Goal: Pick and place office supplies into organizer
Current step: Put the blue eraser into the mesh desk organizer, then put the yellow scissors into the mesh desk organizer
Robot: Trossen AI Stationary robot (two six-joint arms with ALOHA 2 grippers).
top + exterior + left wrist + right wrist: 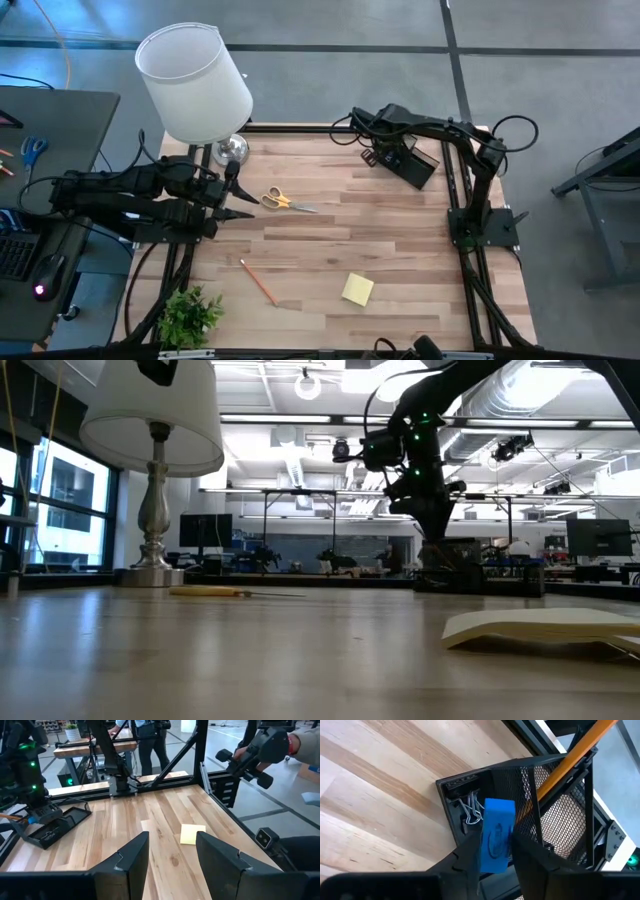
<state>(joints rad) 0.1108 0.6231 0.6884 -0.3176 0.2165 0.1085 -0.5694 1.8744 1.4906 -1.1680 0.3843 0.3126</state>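
Observation:
My right gripper [496, 839] hangs over the black mesh organizer [412, 165] at the table's far right, shut on a blue eraser [498, 822]. An orange pencil [570, 762] leans in the organizer's tall mesh compartment, and silvery clips [471, 811] lie in its low front compartment. On the bare table lie the yellow-handled scissors [280, 200], an orange pencil [258, 281] and a yellow sticky-note pad [357, 289]. My left gripper [172, 860] waits open at the table's left edge, nothing between its fingers. My right gripper pinches the blue eraser by its two long sides [495, 851] between the two fingers. The fingers slant steeply down from above. The eraser's free end [499, 806] sticks out past the fingertips over the compartment with the clips; whether it touches the organizer I cannot tell.
A white lamp [195, 80] stands on its metal base [231, 149] at the far left, close to my left arm. A small green plant [190, 315] sits at the near left corner. A black frame [470, 290] runs along the table's edges. People stand beyond the table [150, 740].

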